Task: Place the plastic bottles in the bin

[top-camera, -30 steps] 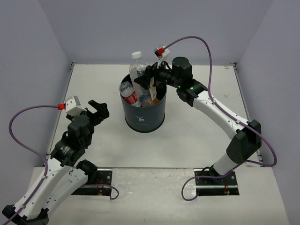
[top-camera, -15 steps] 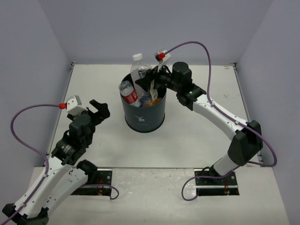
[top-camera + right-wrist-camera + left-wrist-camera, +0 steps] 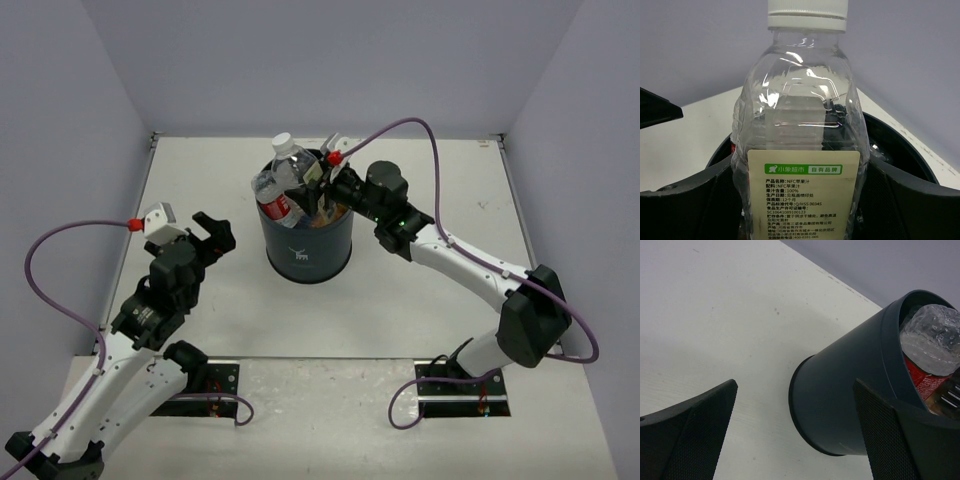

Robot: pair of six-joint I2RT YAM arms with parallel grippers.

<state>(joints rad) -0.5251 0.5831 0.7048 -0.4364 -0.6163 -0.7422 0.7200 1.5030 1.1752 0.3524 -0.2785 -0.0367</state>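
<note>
The dark bin (image 3: 309, 243) stands mid-table with several plastic bottles inside, among them a clear one with a red label (image 3: 274, 203) (image 3: 929, 350). My right gripper (image 3: 310, 188) is shut on a clear bottle with a white cap and cream label (image 3: 289, 166) (image 3: 802, 150), held tilted in the bin's open top (image 3: 900, 145), its lower part at the rim. In the right wrist view both fingers (image 3: 690, 200) press the bottle's sides. My left gripper (image 3: 208, 234) (image 3: 795, 435) is open and empty, left of the bin (image 3: 845, 390).
White walls (image 3: 90, 120) close in the table on the left, back and right. The right arm's purple cable (image 3: 420, 125) arcs above the bin. Bare white tabletop (image 3: 400, 300) lies around the bin.
My right gripper has carried the cream-label bottle down, from above the bin's far rim into its opening. The left arm has not moved.
</note>
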